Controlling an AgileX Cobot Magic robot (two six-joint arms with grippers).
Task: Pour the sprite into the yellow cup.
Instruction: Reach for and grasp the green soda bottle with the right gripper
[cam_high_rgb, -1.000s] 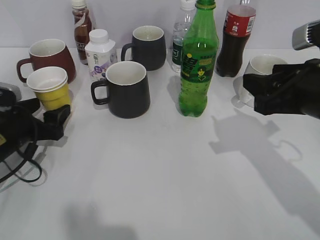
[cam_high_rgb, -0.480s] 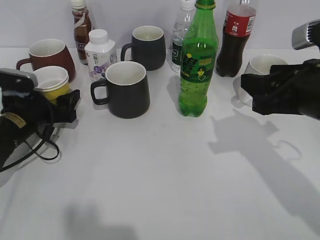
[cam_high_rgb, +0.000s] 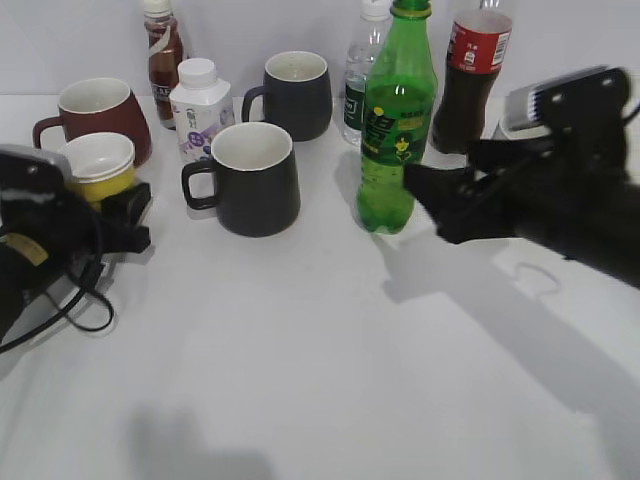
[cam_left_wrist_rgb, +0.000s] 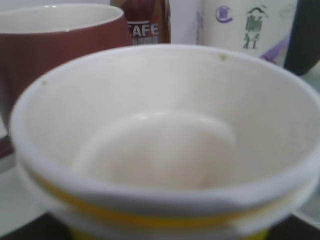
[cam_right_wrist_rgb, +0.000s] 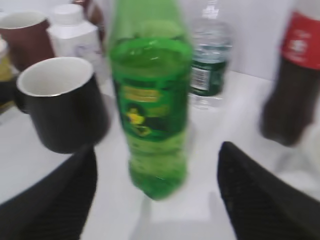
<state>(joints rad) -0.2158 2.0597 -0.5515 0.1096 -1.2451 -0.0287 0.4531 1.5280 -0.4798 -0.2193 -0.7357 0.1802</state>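
The sprite (cam_high_rgb: 398, 120), a tall green bottle, stands upright at the middle back. It also shows in the right wrist view (cam_right_wrist_rgb: 150, 115). My right gripper (cam_high_rgb: 432, 198) is open just right of the bottle's lower half; in the right wrist view (cam_right_wrist_rgb: 155, 212) its black fingers sit wide apart with the bottle ahead between them, not touching. The yellow cup (cam_high_rgb: 100, 165) stands at the left and fills the left wrist view (cam_left_wrist_rgb: 160, 150). My left gripper (cam_high_rgb: 110, 205) is at the cup with its fingers on either side, closed on it.
A black mug (cam_high_rgb: 250, 180) stands between cup and sprite. A brown mug (cam_high_rgb: 95, 115), white milk bottle (cam_high_rgb: 200, 105) and coffee bottle (cam_high_rgb: 162, 45) are behind the cup. A dark mug (cam_high_rgb: 295, 95), water bottle (cam_high_rgb: 358, 85) and cola bottle (cam_high_rgb: 475, 75) line the back.
My right gripper has moved left, from beside the white mug up to the sprite. My left gripper has moved forward up to the yellow cup, then held there.
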